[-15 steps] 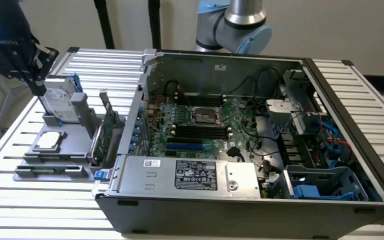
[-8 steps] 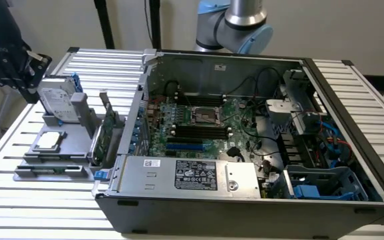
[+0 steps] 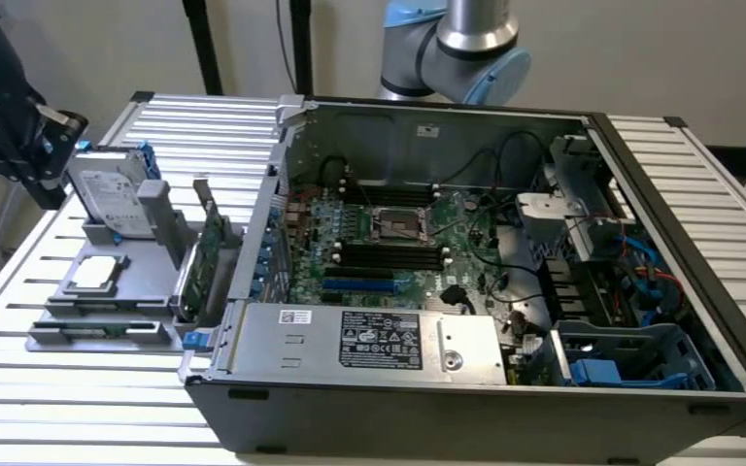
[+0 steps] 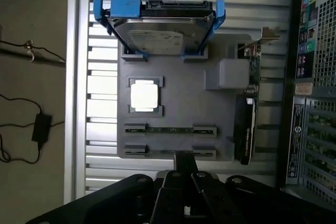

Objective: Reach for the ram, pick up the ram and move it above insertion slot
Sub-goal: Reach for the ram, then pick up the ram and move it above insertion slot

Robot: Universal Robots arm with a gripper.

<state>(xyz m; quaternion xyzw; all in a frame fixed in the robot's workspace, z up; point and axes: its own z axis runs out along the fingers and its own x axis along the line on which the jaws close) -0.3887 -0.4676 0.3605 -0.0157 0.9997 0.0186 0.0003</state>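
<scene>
ram (image 4: 170,128) — slotted in grey fixture (image 4: 178,103) on counter (image 4: 100,174), long axis parallel to hard drive (image 4: 163,35) end | gripper (image 4: 184,163) over fixture's edge, ram just beyond | jaws: shut, empty | insertion slot (image 3: 392,254) — well apart, inside case (image 3: 477,413)

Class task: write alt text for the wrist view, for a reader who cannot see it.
The gripper hangs above a grey parts holder on a slatted table, nearest the end where the ram, a thin stick, lies. The holder carries a hard drive in blue rails, a silver chip and an upright card.
</scene>
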